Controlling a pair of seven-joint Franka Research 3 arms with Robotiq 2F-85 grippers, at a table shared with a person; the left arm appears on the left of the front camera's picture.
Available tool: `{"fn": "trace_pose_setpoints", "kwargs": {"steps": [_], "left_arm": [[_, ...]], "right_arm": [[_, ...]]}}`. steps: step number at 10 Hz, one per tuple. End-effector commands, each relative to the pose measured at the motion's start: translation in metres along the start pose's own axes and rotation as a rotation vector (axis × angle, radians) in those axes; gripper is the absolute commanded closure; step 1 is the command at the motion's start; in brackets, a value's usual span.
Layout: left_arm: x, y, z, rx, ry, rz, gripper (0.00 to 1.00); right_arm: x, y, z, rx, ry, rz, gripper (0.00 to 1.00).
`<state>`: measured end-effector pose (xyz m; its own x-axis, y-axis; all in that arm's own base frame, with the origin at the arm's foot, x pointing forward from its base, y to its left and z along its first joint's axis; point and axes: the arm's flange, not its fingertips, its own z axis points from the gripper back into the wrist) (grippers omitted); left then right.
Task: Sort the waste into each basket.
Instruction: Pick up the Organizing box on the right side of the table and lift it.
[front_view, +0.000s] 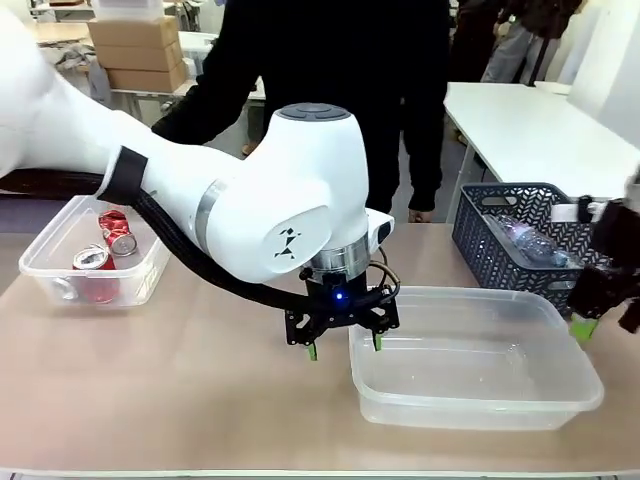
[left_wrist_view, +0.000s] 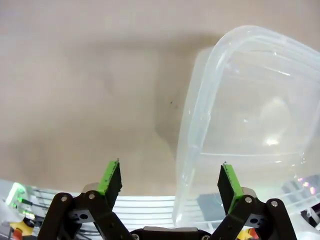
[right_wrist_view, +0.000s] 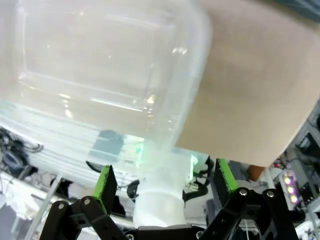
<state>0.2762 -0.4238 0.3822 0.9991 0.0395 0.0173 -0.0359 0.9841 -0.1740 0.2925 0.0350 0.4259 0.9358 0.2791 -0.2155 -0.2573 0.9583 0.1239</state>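
With my open, empty left gripper (front_view: 343, 347) straddling the tub (front_view: 560, 395) rim, I probably should close gently.

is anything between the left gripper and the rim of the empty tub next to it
Nothing visible. The left gripper hangs open right at the near-left corner of the empty clear tub, with only its left finger over bare table. In the left wrist view the tub's rim runs up between the fingers, unobstructed.
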Motion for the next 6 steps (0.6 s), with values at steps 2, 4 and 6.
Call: {"fn": "trace_pose_setpoints", "kwargs": {"steps": [2,4,6], "left_arm": [[0.007,0.003,-0.013,-0.012,-0.02,-0.012,0.0],[0.01,0.0,-0.016,-0.018,-0.013,-0.025,0.0],[0.012,0.0,-0.016,-0.035,-0.003,-0.04,0.0]], "right_arm": [[0.009,0.0,-0.075,-0.057,0.033,-0.137,0.0],[-0.005,-0.004,-0.084,-0.098,-0.027,-0.141,0.0],[-0.007,-0.007,-0.094,-0.077,-0.092,-0.154,0.0]]}}
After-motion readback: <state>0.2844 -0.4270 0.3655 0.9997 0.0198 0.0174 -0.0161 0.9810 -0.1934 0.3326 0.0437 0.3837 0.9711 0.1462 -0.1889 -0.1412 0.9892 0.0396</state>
